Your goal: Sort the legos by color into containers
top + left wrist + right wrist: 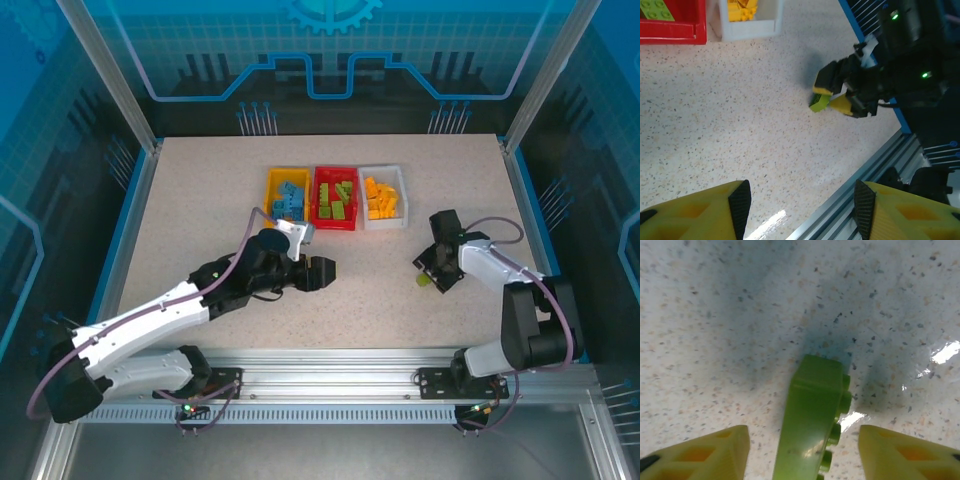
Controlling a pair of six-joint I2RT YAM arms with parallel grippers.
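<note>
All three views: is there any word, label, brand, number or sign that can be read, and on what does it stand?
No readable text in any view.
Backdrop: a gear emblem and circuit lines, no letters.
Red bin, white bin, lime brick: no print visible.

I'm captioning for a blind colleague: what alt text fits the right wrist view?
A lime green lego, studs facing right, sits between the right gripper and its two spread yellow fingers, with a gap on each side. Behind it is a pale speckled table.
</note>
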